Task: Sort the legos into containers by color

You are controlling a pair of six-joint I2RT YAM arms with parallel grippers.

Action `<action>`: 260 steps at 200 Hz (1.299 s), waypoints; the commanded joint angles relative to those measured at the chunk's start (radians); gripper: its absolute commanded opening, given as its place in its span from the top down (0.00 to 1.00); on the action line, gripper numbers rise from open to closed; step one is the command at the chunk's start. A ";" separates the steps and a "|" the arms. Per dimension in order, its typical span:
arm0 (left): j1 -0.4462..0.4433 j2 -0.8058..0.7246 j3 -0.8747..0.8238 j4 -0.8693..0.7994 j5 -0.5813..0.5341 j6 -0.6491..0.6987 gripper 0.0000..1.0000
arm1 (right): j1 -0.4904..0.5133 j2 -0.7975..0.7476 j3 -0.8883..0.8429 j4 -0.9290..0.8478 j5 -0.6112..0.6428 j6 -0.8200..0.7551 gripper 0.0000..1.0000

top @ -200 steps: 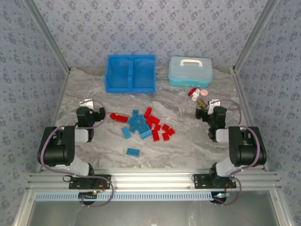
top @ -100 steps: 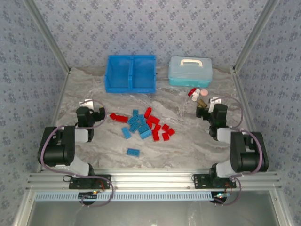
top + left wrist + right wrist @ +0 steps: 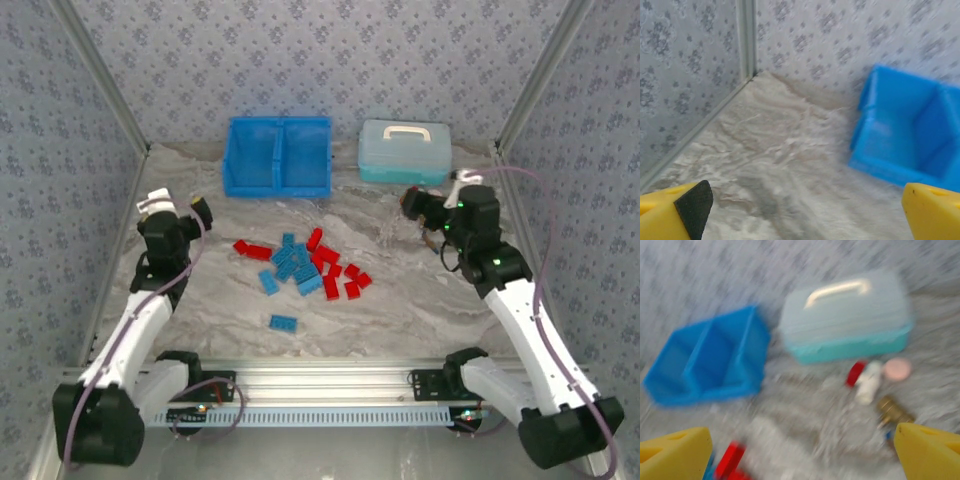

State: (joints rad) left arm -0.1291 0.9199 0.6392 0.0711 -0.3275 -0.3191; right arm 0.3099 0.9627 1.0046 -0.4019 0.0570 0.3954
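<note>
Both my jaws are spread and empty. Legos [image 3: 300, 265] lie mixed at the worktop's [image 3: 400, 300] centre; the bin [image 3: 277, 185] at twelve o'clock from them looks empty, so I judge all sorting remains.

I see the left arm stretched forward on the left side. The left gripper [image 3: 198, 207] has its fingers [image 3: 671, 216] spread wide. The right arm reaches forward on the right side. The right gripper [image 3: 414, 203] angles inward, its fingers [image 3: 674, 454] also spread wide.
</note>
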 commanded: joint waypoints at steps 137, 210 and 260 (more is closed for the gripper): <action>-0.300 0.365 0.233 -0.656 0.082 -0.545 0.09 | 0.308 0.206 0.060 -0.314 -0.005 -0.026 0.03; -0.220 0.674 0.342 -0.473 0.086 -0.602 0.24 | 0.316 0.245 0.065 -0.296 -0.005 -0.015 0.03; -0.218 0.767 0.392 -0.467 0.094 -0.600 0.30 | 0.318 0.258 0.064 -0.299 -0.002 -0.017 0.03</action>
State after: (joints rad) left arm -0.3504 1.6653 1.0050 -0.4068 -0.2314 -0.9115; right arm 0.6209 1.2102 1.0588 -0.6849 0.0448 0.3805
